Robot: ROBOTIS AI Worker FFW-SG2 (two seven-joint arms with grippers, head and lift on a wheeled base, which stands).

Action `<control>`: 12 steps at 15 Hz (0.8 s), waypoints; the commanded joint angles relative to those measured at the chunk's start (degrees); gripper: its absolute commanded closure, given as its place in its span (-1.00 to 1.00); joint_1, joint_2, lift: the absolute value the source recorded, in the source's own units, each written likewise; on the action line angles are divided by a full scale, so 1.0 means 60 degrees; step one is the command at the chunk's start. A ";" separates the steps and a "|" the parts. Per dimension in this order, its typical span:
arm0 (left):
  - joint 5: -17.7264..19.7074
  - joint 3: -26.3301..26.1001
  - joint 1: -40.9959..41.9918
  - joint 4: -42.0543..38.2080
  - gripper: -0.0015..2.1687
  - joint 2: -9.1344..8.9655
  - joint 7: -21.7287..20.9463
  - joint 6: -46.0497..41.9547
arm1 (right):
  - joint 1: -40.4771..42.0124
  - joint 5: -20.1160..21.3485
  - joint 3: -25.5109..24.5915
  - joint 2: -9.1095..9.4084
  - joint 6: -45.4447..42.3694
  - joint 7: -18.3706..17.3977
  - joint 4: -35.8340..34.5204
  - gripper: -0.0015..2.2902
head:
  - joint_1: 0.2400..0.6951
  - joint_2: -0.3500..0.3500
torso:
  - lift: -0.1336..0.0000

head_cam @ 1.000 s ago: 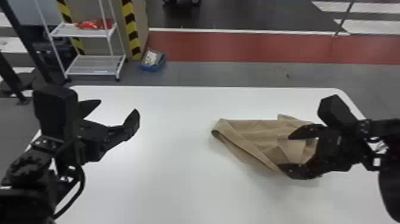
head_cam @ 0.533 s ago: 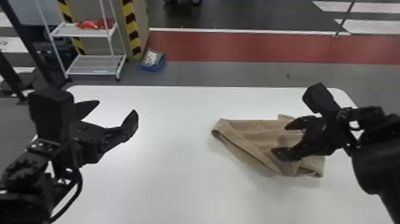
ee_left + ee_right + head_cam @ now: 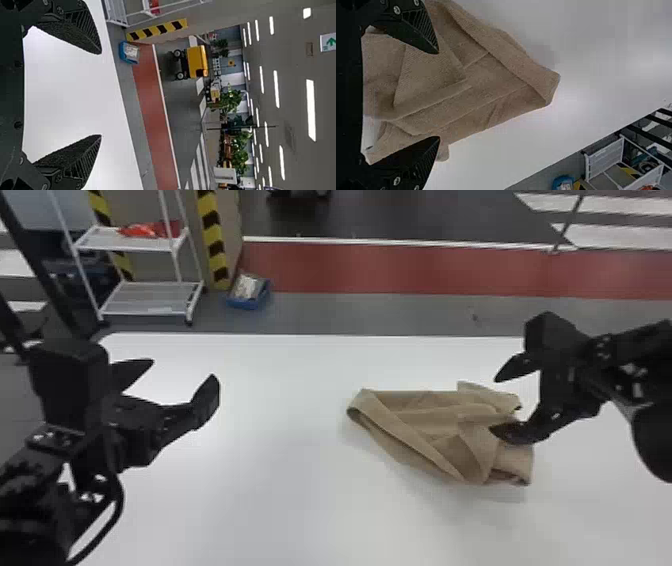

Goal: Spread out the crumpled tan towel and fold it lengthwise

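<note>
Tan towel [image 3: 430, 415] lies on the desk [image 3: 250, 500], right of centre, its long axis running mostly side to side and slanting towards the robot at the right. The right gripper [image 3: 495, 405] is much nearer, jaws apart and empty over the towel's right part, most of the cloth to their left. The left gripper [image 3: 183, 370] waits well apart, jaws spread. Overlapping, skewed folds rumple the fabric.
</note>
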 commanded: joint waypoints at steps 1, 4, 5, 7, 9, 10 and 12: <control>-0.0028 -0.0031 -0.0028 0.0025 -0.86 -0.0025 0.0006 0.0000 | -0.0867 0.0074 0.0394 -0.0180 -0.0923 0.0046 0.1245 -0.88 | 1.00 -0.21 | -0.80; -0.0072 -0.0031 -0.0028 0.0039 -0.86 -0.0025 0.0021 0.0000 | -0.1804 0.0484 0.1331 0.0069 -0.1450 0.0046 0.2578 -0.87 | 1.00 -0.25 | -0.80; -0.0087 -0.0016 -0.0028 0.0054 -0.86 -0.0025 0.0021 0.0000 | -0.1936 0.0543 0.1580 0.0186 -0.1480 0.0046 0.2768 -0.87 | 1.00 -0.25 | -0.80; -0.0087 0.0013 -0.0028 0.0054 -0.86 -0.0025 0.0021 0.0000 | -0.2141 0.0704 0.2005 0.0509 -0.1509 0.0046 0.3047 -0.86 | 1.00 -0.21 | -0.80; -0.0087 0.0086 -0.0014 0.0039 -0.86 -0.0025 0.0021 0.0000 | -0.2214 0.0792 0.2357 0.0538 -0.1509 0.0046 0.3135 -0.84 | 1.00 -0.15 | -0.80; -0.0072 0.0145 -0.0014 0.0025 -0.86 -0.0025 0.0021 0.0000 | -0.2273 0.0806 0.2430 0.0538 -0.1509 0.0046 0.3149 -0.83 | 1.00 -0.12 | -0.80; -0.0014 0.0203 -0.0014 0.0039 -0.86 -0.0025 0.0036 0.0000 | -0.2375 0.0880 0.2547 0.0582 -0.1509 0.0046 0.3340 -0.82 | 1.00 -0.07 | -0.80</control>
